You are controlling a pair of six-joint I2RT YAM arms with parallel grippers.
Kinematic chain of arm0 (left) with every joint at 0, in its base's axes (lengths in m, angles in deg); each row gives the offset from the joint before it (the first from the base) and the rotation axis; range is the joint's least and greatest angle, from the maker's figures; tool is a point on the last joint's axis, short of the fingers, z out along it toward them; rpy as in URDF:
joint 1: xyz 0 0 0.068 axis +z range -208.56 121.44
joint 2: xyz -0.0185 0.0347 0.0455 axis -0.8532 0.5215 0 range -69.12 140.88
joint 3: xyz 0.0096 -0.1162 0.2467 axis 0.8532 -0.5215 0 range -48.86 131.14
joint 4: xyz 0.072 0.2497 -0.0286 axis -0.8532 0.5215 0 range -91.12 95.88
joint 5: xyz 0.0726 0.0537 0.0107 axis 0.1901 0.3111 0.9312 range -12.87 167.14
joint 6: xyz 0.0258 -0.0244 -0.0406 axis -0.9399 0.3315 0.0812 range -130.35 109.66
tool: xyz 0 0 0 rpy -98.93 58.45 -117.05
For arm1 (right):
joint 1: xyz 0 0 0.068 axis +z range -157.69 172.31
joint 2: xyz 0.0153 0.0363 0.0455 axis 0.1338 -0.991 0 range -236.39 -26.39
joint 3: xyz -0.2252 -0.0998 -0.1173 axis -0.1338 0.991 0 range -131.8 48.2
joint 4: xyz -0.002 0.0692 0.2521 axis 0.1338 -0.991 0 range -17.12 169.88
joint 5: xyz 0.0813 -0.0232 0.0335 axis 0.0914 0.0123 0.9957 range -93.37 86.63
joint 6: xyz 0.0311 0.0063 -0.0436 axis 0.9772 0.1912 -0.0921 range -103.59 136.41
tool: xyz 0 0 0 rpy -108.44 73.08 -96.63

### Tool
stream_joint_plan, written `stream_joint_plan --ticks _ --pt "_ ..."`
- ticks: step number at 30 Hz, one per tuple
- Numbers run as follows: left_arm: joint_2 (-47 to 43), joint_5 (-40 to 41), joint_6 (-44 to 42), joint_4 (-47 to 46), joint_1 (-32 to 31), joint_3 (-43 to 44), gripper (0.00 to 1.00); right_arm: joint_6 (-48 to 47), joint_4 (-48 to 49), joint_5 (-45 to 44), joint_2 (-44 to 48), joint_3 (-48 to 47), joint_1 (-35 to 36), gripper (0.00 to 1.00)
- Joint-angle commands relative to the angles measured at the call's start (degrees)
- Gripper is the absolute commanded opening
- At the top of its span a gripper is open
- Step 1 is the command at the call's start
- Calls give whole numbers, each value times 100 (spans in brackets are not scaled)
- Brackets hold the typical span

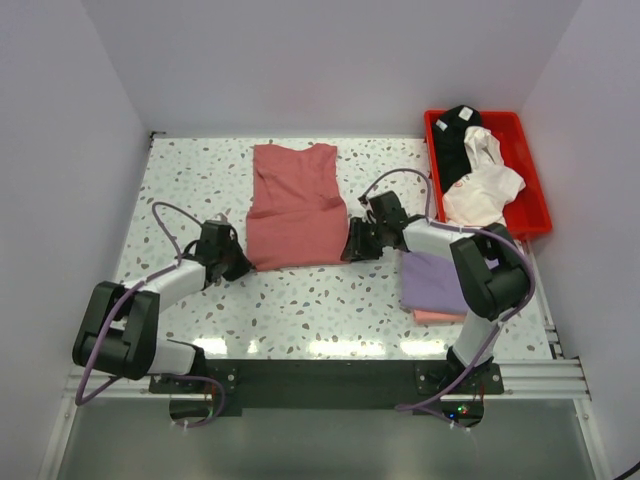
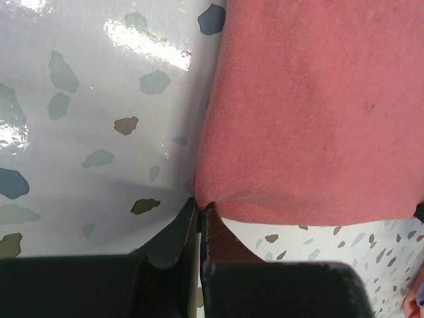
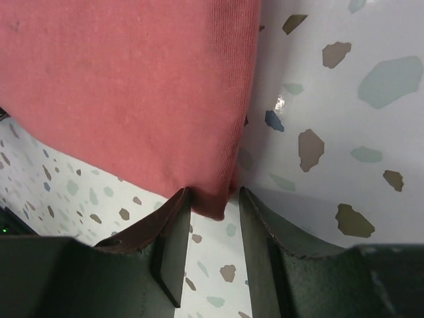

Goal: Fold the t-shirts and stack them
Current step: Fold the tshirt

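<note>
**Q:** What is the largest item in the work area?

**A:** The speckled table (image 1: 300,300). All other items rest on it.

**Q:** Where is the shirt being handled?

**A:** 1 red shirt (image 1: 295,205) lies flat at the middle of the table, with its neck end away from the arms. Its 2 near corners face the arms, 1 corner per gripper.

**Q:** Which containers are there, and what do they hold?

**A:** 1 red tray (image 1: 538,190) stands at the far right corner. It holds 2 crumpled shirts: a black shirt (image 1: 455,135) at its far end and a white shirt (image 1: 485,185) at its near end.

**Q:** Is there a stack?

**A:** Yes. On the near right, a folded lavender shirt (image 1: 430,280) lies on a pink shirt (image 1: 435,317). The right arm partly covers both.

**Q:** What is the status of the grippers?

**A:** The left gripper (image 2: 200,207) is closed to a thin slit, pinching the near left corner of the red shirt. The right gripper (image 3: 212,193) is narrowly parted, with 1 finger on each side of the near right corner, and the cloth is not clamped.
</note>
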Motion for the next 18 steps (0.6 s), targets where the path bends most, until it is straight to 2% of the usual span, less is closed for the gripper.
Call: stream_joint_plan --ticks 1,2,7,9,12,14,18 --pt "-151 -3 -85 -9 16 -110 0 185 385 121 -97 230 83 40" --pt "-159 -3 -85 -9 16 -127 0 212 420 8 -115 239 83 32" --pt "-387 49 -50 192 16 -163 0 221 227 191 -11 274 188 13" --pt "-545 41 -41 298 16 -224 0 177 -78 296 122 362 241 0" --pt "-1045 23 -49 859 8 -250 0 -25 -780 630 482 388 312 0" --pt "-1651 111 -49 1474 16 -268 0 -209 -1265 929 849 353 373 0" --pt "-3083 181 100 2406 7 -137 0 -613 -2870 1394 1589 266 426 0"
